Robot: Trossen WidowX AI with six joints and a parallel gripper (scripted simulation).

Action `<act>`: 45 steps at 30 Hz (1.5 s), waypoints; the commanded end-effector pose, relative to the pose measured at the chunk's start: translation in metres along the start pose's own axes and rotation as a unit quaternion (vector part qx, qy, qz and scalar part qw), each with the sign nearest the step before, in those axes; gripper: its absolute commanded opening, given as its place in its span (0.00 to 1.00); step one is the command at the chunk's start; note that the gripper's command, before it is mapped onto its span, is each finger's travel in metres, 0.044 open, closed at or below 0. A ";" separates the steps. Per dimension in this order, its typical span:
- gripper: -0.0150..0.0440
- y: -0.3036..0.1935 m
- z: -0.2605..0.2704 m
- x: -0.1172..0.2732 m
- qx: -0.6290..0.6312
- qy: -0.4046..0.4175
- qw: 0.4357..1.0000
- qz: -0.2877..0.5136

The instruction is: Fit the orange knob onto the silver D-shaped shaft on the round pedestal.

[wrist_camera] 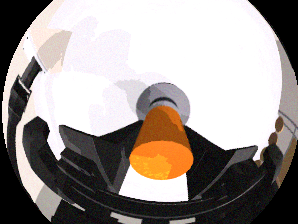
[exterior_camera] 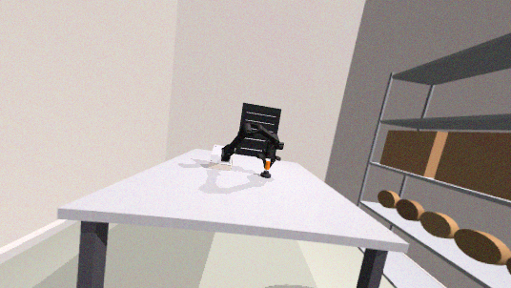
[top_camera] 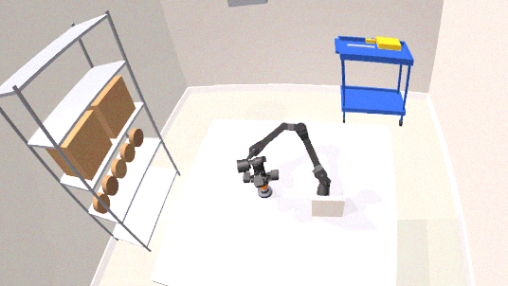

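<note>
The orange knob (top_camera: 263,187) (exterior_camera: 267,165) (wrist_camera: 162,159) stands roughly upright over the round grey pedestal (top_camera: 269,194) (exterior_camera: 265,175) (wrist_camera: 143,104). In the wrist view its far end overlaps the pedestal's middle, with a dark ring showing just beyond it. My gripper (top_camera: 263,184) (exterior_camera: 268,160) (wrist_camera: 162,126) is shut on the knob, one finger on each side. The silver shaft, the knob's hole and both flat sides are hidden. I cannot tell whether the knob's underside touches the pedestal or whether the flats line up.
The white table (top_camera: 227,237) (exterior_camera: 191,205) carries the arm and pedestal. A pale block (top_camera: 328,207) (exterior_camera: 215,154) stands by the arm's base. A shelf rack with brown boxes (top_camera: 115,110) (exterior_camera: 410,154) stands beside the table. A blue cart (top_camera: 372,100) stands beyond it.
</note>
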State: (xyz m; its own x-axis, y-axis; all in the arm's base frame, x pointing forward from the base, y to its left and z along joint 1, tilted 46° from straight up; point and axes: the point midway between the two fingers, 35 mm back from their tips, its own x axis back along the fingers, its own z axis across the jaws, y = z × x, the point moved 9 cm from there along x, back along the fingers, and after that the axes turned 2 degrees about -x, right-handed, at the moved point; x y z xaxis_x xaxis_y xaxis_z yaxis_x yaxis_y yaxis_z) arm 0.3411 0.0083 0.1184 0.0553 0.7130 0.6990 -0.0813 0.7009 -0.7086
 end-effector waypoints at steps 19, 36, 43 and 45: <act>0.25 -0.002 0.000 0.003 0.103 -0.002 0.995 0.000; 0.25 -0.003 -0.001 -0.001 0.103 -0.002 0.995 0.001; 0.25 -0.003 -0.001 -0.001 0.103 -0.002 0.995 0.001; 0.25 -0.003 -0.001 -0.001 0.103 -0.002 0.995 0.001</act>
State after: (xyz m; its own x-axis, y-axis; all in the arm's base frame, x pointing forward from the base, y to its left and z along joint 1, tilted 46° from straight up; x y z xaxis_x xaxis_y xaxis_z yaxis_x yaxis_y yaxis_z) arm 0.3417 0.0065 0.1192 0.0541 0.7118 0.7003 -0.2857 0.6830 -0.6722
